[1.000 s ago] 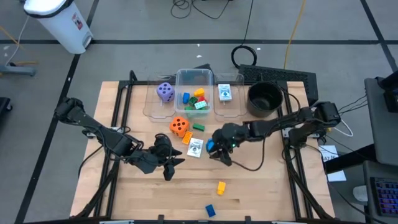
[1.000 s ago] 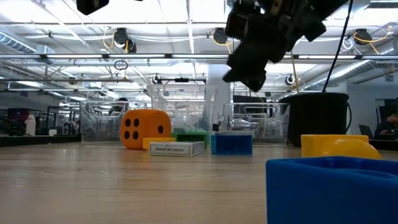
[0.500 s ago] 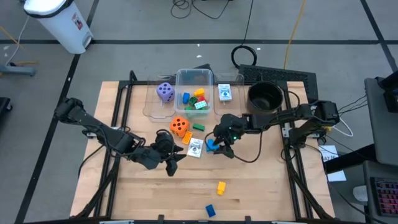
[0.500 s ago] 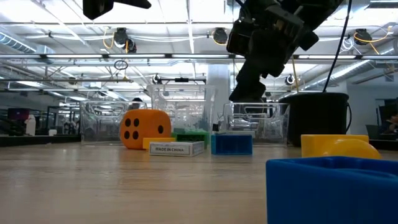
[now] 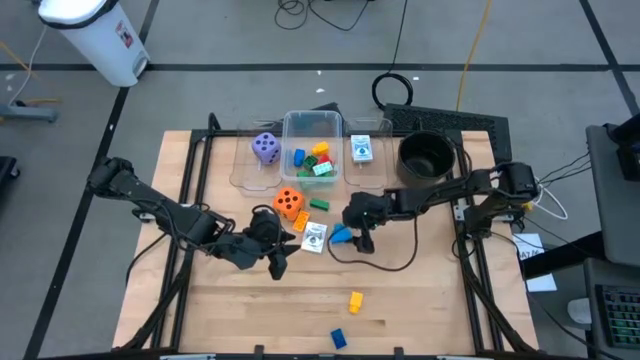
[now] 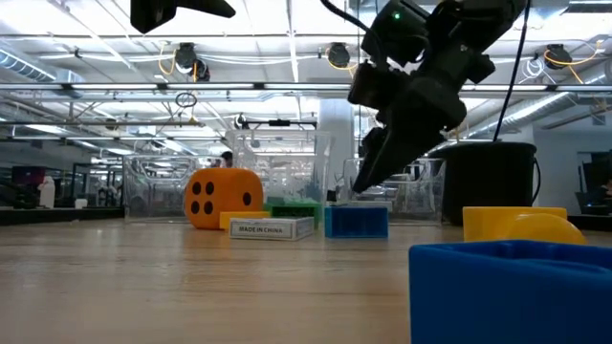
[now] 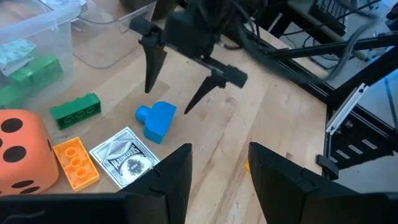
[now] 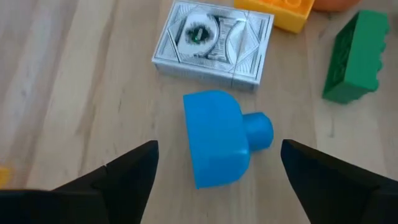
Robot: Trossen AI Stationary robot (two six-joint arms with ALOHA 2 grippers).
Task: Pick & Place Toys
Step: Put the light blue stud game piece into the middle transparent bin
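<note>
Blue plastic is the target: a small blue block (image 8: pixel 219 145) with a round peg on one end lies flat on the wooden table (image 5: pixel 420 300), directly under the right gripper (image 7: pixel 176 89). That gripper hangs just above it with its two fingers spread wide, one to each side of the block and touching nothing. Just beyond its fingertips lie a white printed card (image 8: pixel 213 45), an orange block (image 8: pixel 277 13) and a green block (image 8: pixel 357 58), all apart from the blue one.

This looks like the approach step of a pick, with the grasp not yet made. The next move probably calls for a straight descent until the fingers flank the block's body, then a close, clear of the card.

Off to the side, the left gripper (image 7: pixel 214 167) waits high over the table, its fingers partly parted with nothing seen between them.
</note>
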